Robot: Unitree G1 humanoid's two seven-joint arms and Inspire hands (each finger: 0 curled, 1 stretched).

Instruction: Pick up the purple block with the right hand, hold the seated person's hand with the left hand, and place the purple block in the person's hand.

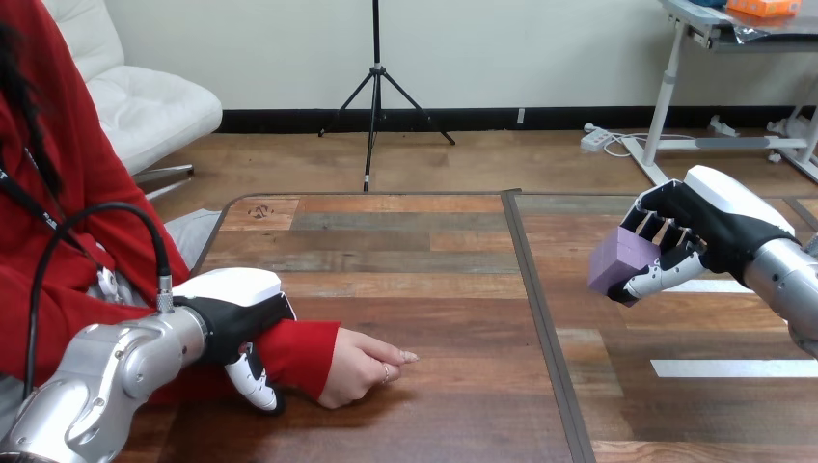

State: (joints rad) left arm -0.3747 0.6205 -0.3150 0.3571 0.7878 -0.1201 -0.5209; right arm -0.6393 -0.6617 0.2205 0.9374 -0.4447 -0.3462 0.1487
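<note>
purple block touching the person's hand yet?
Apart. Head view: the purple block sits in the right hand at the right, bare table between it and the person's hand.

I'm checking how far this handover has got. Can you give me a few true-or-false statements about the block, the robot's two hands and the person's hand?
1. The right hand holds the purple block clear of the table. True.
2. The purple block already lies in the person's hand. False: it is in the right hand, over the table's right part, well apart from the person's hand.
3. The left hand sits on the person's red sleeve, with its thumb curled round the forearm. True.
4. The person's hand is raised, open and palm up. False: it rests on the table, palm down, fingers loosely curled.
</note>
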